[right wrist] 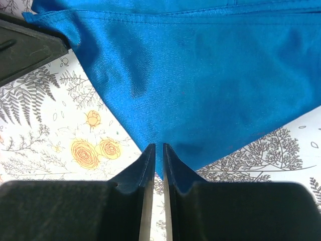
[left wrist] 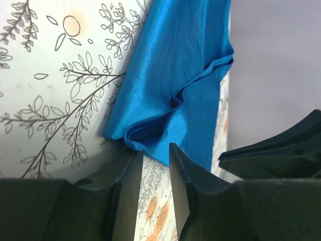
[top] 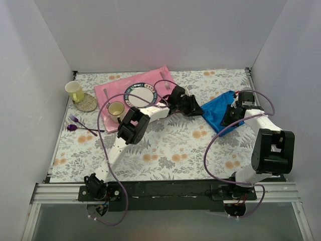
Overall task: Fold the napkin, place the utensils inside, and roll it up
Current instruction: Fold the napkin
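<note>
L gripper (left wrist: pixel 154 150) at left folded corner of napkin (top: pixel 216 111); jaws narrowly apart, can't tell if pinching. Napkin rumpled, right-centre of table (top: pixel 170 145), long axis approx. left-right, btwn both claws. R gripper (right wrist: pixel 156 149) shut just above its near point.

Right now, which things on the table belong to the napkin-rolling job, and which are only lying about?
Job: blue napkin; the purple fork and purple spoon to wrap.
Lying about: pink mat, plate, yellow cup at the left edge, yellow cup on the mat.
</note>
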Motion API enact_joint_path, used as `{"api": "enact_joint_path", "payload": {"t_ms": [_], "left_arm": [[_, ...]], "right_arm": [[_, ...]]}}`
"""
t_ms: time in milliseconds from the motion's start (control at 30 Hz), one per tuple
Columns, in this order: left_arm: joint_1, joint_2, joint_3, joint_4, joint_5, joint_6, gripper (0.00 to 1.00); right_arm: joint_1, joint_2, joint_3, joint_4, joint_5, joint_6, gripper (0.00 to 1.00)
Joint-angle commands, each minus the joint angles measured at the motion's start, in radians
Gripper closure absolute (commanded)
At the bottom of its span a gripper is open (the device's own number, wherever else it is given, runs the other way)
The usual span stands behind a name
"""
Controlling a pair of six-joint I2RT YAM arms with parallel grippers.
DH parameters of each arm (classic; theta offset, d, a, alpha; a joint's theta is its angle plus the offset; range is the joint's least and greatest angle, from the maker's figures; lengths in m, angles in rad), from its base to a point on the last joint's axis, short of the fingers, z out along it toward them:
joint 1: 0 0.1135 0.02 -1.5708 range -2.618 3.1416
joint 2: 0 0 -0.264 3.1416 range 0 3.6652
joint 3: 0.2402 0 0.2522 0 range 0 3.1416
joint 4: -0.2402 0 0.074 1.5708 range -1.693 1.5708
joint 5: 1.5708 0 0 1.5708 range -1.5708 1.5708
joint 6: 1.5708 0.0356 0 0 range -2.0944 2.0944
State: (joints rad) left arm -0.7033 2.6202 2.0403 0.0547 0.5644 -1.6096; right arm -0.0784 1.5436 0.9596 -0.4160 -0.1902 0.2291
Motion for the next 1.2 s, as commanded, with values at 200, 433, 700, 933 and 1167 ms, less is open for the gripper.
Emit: {"api": "enact_joint_path", "payload": {"t_ms": [200, 433, 700, 933, 1167], "left_arm": [[-0.002, -0.011, 0.063, -0.045, 0.008, 0.005, 0.68], [-0.001, -0.109, 0.098, -0.205, -0.008, 0.073, 0.53], [0.004, -0.322, -0.053, -0.314, -0.015, 0.080, 0.50], [0.013, -0.465, -0.163, -0.352, -0.021, 0.120, 0.49], [0.018, -0.545, -0.249, -0.351, -0.032, 0.143, 0.50]], "right_arm": [[-0.003, -0.017, -0.002, 0.059, 0.017, -0.030, 0.75], [0.012, 0.058, 0.082, 0.098, 0.009, -0.031, 0.68], [0.035, 0.185, 0.194, 0.111, 0.011, -0.039, 0.75], [0.055, 0.254, 0.208, 0.129, 0.015, -0.043, 0.75], [0.060, 0.270, 0.165, 0.144, 0.032, -0.057, 0.75]]}}
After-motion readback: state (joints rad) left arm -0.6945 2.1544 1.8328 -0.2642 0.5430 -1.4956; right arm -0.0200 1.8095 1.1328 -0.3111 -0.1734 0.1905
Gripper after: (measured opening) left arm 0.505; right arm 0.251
